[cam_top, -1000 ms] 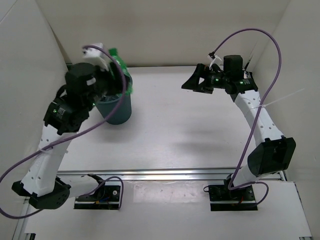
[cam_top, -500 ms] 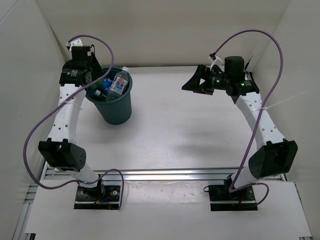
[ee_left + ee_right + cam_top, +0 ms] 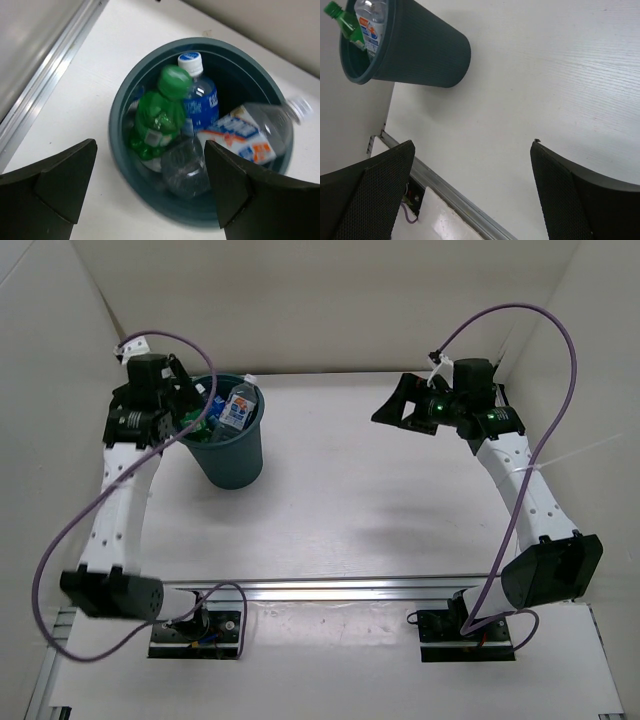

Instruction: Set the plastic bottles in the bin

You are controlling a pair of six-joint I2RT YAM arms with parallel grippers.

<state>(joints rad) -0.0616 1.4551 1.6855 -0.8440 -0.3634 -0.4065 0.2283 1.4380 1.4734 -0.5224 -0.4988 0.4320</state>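
Note:
The dark teal bin [image 3: 236, 462] stands at the back left of the table. Several plastic bottles lie inside it: a bright green bottle [image 3: 159, 116], a blue-labelled bottle [image 3: 204, 99], a white-blue-red labelled bottle [image 3: 246, 138] leaning on the rim, and a clear bottle [image 3: 187, 166]. My left gripper [image 3: 150, 146] hovers open above the bin's left side and holds nothing. Over the back right of the table, my right gripper [image 3: 472, 144] is open and empty, far from the bin [image 3: 422, 50].
White walls close in the table on the left, back and right. An aluminium rail [image 3: 340, 590] runs along the near edge by the arm bases. Purple cables loop from both arms.
My left gripper has opened and let go of the green bottle, which now lies in the bin. The left arm has drawn back to the bin's left side. The right arm has barely shifted.

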